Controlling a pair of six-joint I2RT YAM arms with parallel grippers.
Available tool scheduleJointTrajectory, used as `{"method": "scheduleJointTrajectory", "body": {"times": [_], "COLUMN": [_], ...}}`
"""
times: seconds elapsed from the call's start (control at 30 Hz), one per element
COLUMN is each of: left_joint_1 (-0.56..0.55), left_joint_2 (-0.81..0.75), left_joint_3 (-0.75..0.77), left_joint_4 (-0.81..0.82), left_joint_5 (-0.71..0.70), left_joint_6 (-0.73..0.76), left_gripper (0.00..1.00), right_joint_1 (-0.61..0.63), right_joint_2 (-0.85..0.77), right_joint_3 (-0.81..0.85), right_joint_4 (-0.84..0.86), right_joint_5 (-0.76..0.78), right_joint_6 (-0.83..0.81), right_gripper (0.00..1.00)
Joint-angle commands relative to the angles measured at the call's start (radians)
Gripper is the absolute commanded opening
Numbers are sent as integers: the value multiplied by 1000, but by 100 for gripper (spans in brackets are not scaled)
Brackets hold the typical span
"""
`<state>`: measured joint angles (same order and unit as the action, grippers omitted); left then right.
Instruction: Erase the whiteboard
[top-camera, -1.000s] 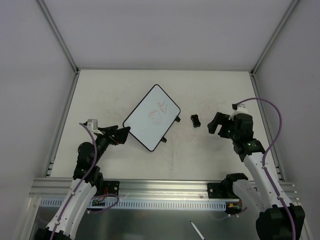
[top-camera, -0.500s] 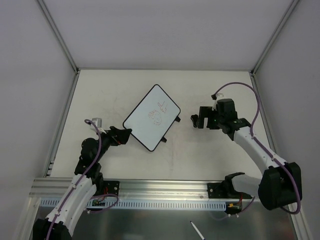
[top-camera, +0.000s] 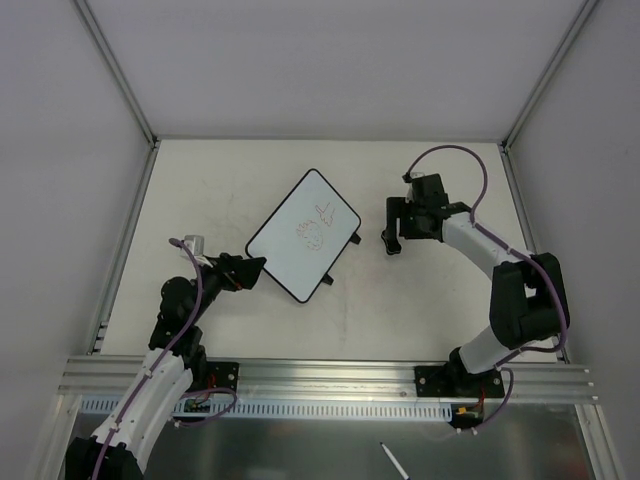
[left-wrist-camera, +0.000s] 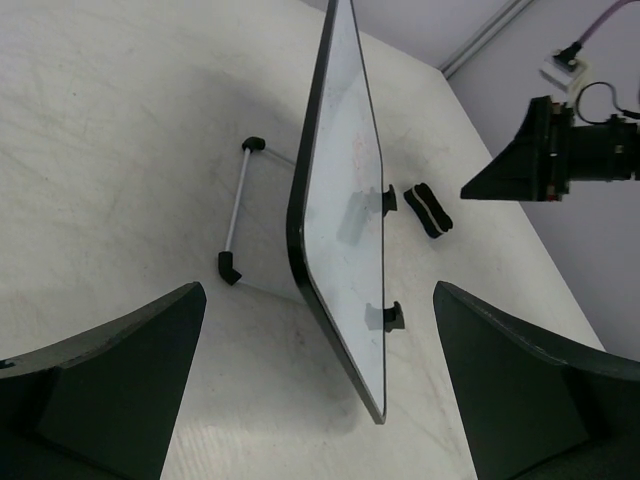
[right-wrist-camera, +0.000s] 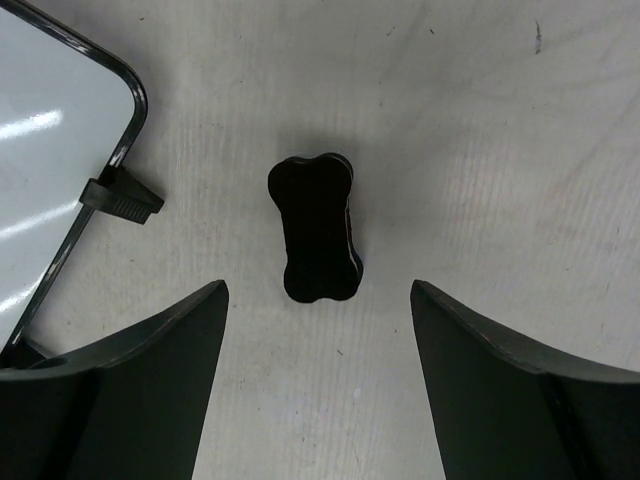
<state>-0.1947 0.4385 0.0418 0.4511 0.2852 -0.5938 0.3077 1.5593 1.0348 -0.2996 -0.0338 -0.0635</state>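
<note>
item 1. left gripper (top-camera: 247, 270): low on the left of the table (top-camera: 200, 180), pointed right at the whiteboard. jaws spread as wide as they go, empty, no hold on anything. fingertips just short of the board's nearest left corner; touching or not, cannot tell from above.

item 2. whiteboard (top-camera: 300, 238): middle of the table, a little left of centre, set on the diagonal with one corner toward the far wall. white face up, thin black rim, rounded corners. held by neither gripper.

item 3. reddish scribbles (top-camera: 315, 230): faint, on the right half of the white face, unwiped.

item 4. thin pale rod (left-wrist-camera: 237, 212): black ends, seen from the left wrist alongside the board's edge and partly under it. fixed to the board or loose, cannot tell.

item 5. black tab (top-camera: 357, 239) and second black tab (top-camera: 328, 281): both on the board's right-hand long edge, jutting out toward the eraser side.

item 6. eraser (right-wrist-camera: 315, 228): small, black, bone-shaped, flat on the table just right of the whiteboard, near the first tab, apart from the board.

item 7. right gripper (top-camera: 393, 230): directly over the eraser, fingers pointing down. jaws partly open, one to each side of the eraser, bare table showing in both gaps from the right wrist view. no contact, nothing grasped.

item 8. purple cable (top-camera: 450, 155): looped above the right wrist, far right of the table.
</note>
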Motion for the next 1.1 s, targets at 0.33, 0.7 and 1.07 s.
{"method": "scheduleJointTrajectory", "body": {"times": [0.33, 0.7, 1.07], "left_joint_1": [5, 5, 5], "left_joint_2": [190, 230, 284], "left_joint_3": [-99, -89, -72], "left_joint_4": [311, 360, 393], "left_joint_5": [60, 51, 54], "left_joint_6": [-57, -55, -51], "left_gripper": [99, 99, 99], "right_joint_1": [47, 64, 67], "right_joint_2": [171, 246, 266], "right_joint_3": [137, 156, 160], "right_joint_4": [-50, -62, -65], "right_joint_5": [81, 114, 126], "right_joint_6": [-44, -48, -45], "right_gripper": [72, 59, 29]}}
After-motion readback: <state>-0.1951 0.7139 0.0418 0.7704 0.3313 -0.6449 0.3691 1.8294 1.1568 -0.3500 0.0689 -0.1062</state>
